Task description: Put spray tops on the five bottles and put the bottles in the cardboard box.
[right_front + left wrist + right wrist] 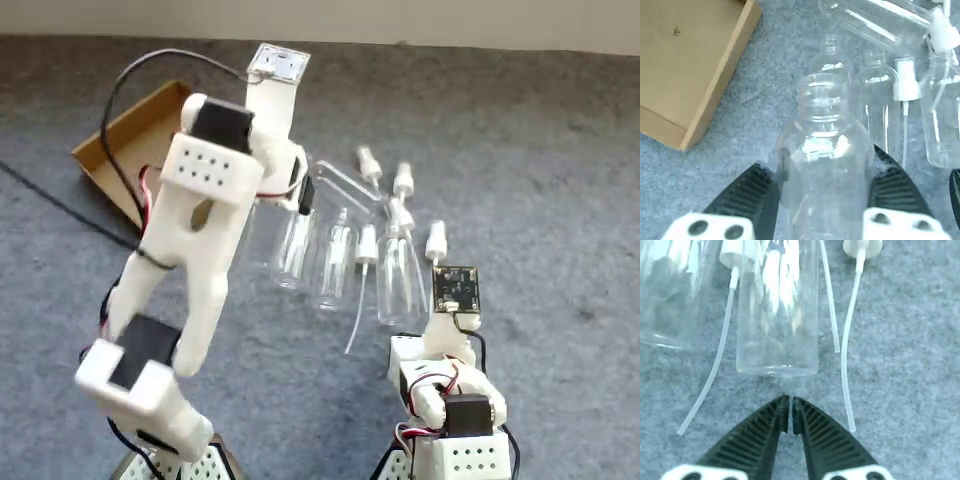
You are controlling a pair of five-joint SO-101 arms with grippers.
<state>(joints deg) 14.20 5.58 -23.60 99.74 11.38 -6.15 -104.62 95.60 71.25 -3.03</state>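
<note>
Left claw (822, 172) is clamped around the body of a clear bottle (822, 125) whose neck is bare, with no spray top on it. In the high view the pair sits left of centre, beside the other bottles (335, 260) lying on the grey surface (560, 150). The cardboard box (125, 140) lies in the upper left of that frame, near the held bottle. Right claw (788, 412) is closed on nothing, its tips just short of the base of a lying bottle (777, 310), with a loose spray top (862, 246) at the upper right. Capping looks to be the step in hand. Next, the right claw would need to open, take a spray top by its head and thread the tube into the held neck.
</note>
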